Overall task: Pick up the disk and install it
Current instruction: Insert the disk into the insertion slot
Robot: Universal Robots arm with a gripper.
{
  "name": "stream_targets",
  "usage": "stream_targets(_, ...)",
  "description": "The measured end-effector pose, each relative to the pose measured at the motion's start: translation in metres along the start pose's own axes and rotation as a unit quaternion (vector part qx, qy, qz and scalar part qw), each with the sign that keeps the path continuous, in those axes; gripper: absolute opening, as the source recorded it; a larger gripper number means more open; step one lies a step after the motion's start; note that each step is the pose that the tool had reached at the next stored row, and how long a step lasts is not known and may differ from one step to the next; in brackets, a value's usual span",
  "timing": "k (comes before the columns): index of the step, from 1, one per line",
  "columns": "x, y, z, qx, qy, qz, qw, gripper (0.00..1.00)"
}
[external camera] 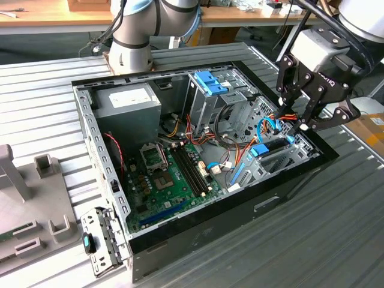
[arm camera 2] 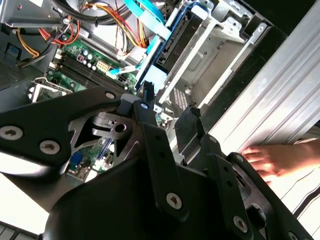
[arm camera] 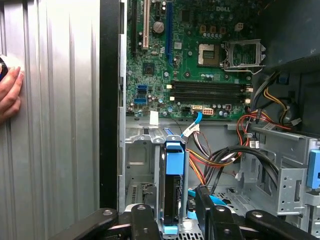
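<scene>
The disk [arm camera: 172, 192] stands on edge in a metal bay at the open computer case's [external camera: 282, 198] front corner. Its dark body sits between light-blue rails, with a blue tab on top. In the exterior view the disk [external camera: 273, 146] lies at the case's right end, just under my gripper [external camera: 298, 123]. The second wrist view shows the disk [arm camera 2: 167, 47] beyond the black fingertips [arm camera 2: 146, 95]. My gripper [arm camera: 175, 214] is open, one finger on each side of the disk's near end, and a gap shows on one side. Nothing is held between the fingers in the second wrist view, where the gripper [arm camera 2: 167, 107] frames the motherboard.
Inside the case are a green motherboard [external camera: 174, 174], a grey power-supply box [external camera: 129, 102], a silver cage with a blue latch [external camera: 210, 84] and loose cables [external camera: 234, 147]. A person's hand [arm camera 2: 270, 157] rests on the ribbed table beside the case. Grey fixtures [external camera: 30, 204] stand at the exterior view's left.
</scene>
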State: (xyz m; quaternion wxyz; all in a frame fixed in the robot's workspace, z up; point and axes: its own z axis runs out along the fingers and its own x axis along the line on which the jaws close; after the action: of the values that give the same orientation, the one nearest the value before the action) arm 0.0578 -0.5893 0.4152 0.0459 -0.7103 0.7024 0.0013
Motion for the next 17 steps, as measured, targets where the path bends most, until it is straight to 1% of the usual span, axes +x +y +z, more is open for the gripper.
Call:
stream_targets(13, 0.0, 0.0, 0.0004, 0.0, 0.0, 0.0, 1.0, 0.44)
stream_targets(15, 0.0001, -0.0015, 0.0007, 0.0, -0.0002, 0.0, 1.0, 0.44)
stream_targets(17, 0.0001, -0.0047, 0.0008, 0.0, -0.0001, 0.0, 1.0, 0.44)
